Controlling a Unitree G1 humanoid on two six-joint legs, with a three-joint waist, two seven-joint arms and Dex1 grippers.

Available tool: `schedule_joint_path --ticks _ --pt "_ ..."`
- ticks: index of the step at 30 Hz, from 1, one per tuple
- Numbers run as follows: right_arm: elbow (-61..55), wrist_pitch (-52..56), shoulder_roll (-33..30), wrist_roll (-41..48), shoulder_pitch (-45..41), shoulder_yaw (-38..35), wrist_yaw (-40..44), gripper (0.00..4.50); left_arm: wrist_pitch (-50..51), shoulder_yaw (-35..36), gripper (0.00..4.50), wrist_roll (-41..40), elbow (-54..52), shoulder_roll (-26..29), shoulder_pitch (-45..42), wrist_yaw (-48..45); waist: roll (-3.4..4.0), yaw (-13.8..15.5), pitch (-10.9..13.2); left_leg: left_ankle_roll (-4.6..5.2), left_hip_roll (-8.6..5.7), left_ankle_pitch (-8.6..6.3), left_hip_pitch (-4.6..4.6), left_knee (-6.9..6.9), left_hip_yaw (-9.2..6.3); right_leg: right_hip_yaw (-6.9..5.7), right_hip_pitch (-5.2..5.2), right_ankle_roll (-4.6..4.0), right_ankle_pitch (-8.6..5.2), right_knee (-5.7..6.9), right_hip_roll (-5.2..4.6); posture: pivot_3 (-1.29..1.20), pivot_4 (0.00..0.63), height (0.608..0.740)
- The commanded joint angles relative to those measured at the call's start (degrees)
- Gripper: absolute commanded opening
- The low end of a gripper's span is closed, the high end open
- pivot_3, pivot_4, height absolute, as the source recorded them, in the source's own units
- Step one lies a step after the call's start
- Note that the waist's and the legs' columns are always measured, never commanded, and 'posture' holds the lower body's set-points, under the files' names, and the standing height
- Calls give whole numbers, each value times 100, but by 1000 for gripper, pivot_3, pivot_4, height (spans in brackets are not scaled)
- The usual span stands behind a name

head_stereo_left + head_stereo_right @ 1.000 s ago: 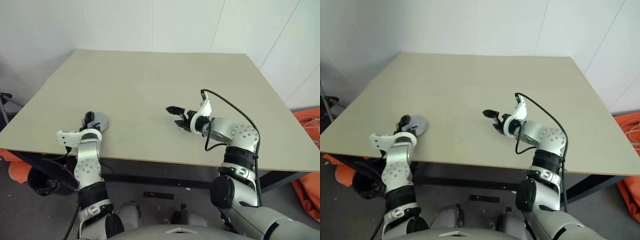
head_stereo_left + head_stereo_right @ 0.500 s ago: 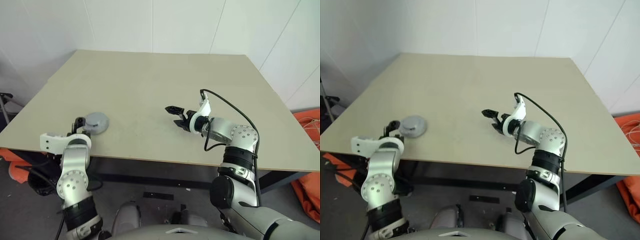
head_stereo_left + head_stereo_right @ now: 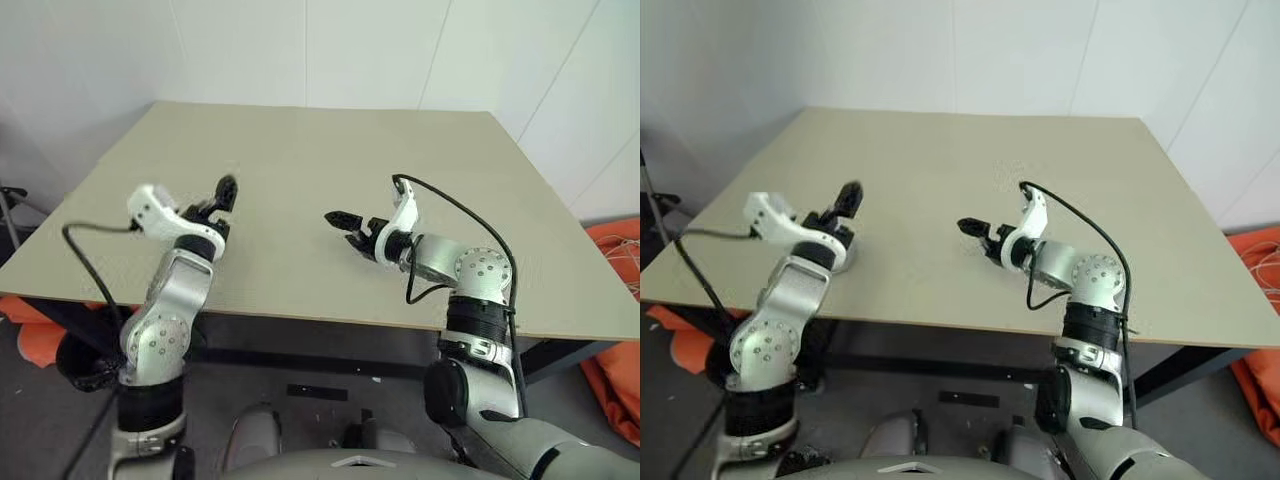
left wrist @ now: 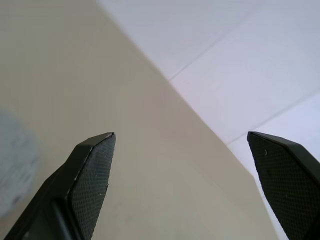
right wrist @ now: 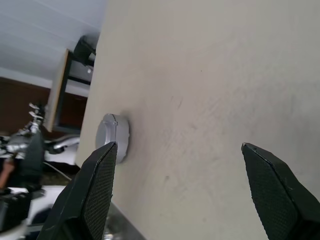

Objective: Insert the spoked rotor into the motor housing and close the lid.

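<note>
The motor housing (image 5: 112, 137) is a round grey puck near the table's front left edge. It shows in the right wrist view, and the lid seems to lie flat on top of it. In the head views my raised left arm covers that spot. The spoked rotor is out of view. My left gripper (image 3: 220, 200) is open and empty, lifted above the table over the housing's area and pointing toward the far wall; its fingers (image 4: 92, 175) stand wide apart. Near the table's middle front, my right gripper (image 3: 345, 226) is open and empty, aimed left toward the housing.
The beige table (image 3: 320, 150) is bare across its middle and far side, with white walls behind it. An orange heap (image 3: 615, 260) lies on the floor to the right. Dark gear (image 3: 85, 365) sits under the table's left front corner.
My left arm has risen from the table's front left edge and swung right, its wrist rolling; it now covers the housing in the head views. The right gripper stays in place.
</note>
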Motion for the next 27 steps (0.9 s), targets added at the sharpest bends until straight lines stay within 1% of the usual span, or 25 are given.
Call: schedule_joint_path --ticks 1,2,3,5,6,10,13,14,17,19,22,25,27 --pt "-840 -1040 -452 -840 308 1147 933 4500 -481 -727 4084 1498 354 416 31 -1047 1 12 0 4 0 -3 -3 0 -1 0 -2 0 0 0 0 0 0 740" --pt "-1014 -1539 -742 -1335 491 1672 1229 4500 -690 -901 3860 1871 516 492 78 -1271 1 22 -1 6 0 -3 -6 -2 -1 0 -5 0 0 -1 1 0 0 740" --pt "-1117 -1963 -944 -1733 643 2049 1440 4500 -870 -1007 3552 2172 676 520 126 -1429 1 31 -1 8 1 -5 -12 -3 -3 0 -9 0 0 -2 1 0 0 740" --pt "-1233 -3057 -1371 -2626 1006 2694 1767 4113 -1355 -1235 2955 2881 1102 646 306 -1751 0 40 -1 14 0 -9 -18 -3 -4 -1 -11 0 0 -4 1 0 0 740" --pt "-1250 -3512 -1499 -2951 1174 2860 1864 3882 -1574 -1271 2571 3138 1301 660 409 -1863 1 40 -1 19 0 -12 -21 -3 -4 -1 -11 0 0 -8 1 0 0 740" --pt "-1222 -4767 -1700 -3727 1681 3026 2033 2543 -2288 -1238 1273 3754 1823 593 720 -2199 0 14 0 27 -1 -16 -20 -1 -3 1 -13 -2 -1 -8 1 0 0 740" --pt "-1180 -5484 -1660 -4072 2186 2844 1929 1367 -2819 -1131 206 4066 2057 449 1026 -2278 0 5 0 29 0 -17 -8 0 -2 1 -3 -30 -17 -5 0 0 0 740" --pt "-1148 -5652 -1642 -4148 2348 2775 1896 1070 -2958 -1096 0 4120 2084 378 1140 -2285 -1 7 -1 32 0 -19 5 0 0 2 8 -34 -19 -6 0 0 0 740" --pt "-1000 -6009 -1542 -4224 2578 2453 1756 35 -3134 -956 0 4182 2062 137 1366 -2254 0 -8 -1 54 0 -32 16 -1 4 4 15 -40 -23 -6 -1 0 0 740" --pt "-936 -6135 -1470 -4221 2665 2282 1715 35 -3149 -863 0 4222 2043 16 1423 -2256 -1 -20 -1 62 1 -36 19 0 7 6 17 -42 -23 -6 -1 0 0 740" --pt "-906 -6291 -1391 -4285 2823 2246 1777 35 -3156 -732 0 4268 2043 -76 1409 -2297 -1 -39 0 63 3 -36 42 0 9 6 32 -48 -23 -4 -1 0 0 740" --pt "-855 -6339 -1335 -4336 2833 2220 1824 35 -3147 -654 0 4305 2032 -146 1388 -2346 0 -129 0 66 3 -38 81 -4 9 6 64 -53 -27 -5 -1 0 0 740" --pt "-804 -6323 -1302 -4346 2804 2200 1857 35 -3151 -610 0 4340 2043 -179 1366 -2359 0 -160 0 68 2 -39 81 -3 9 6 63 -54 -28 -8 -1 0 0 740"
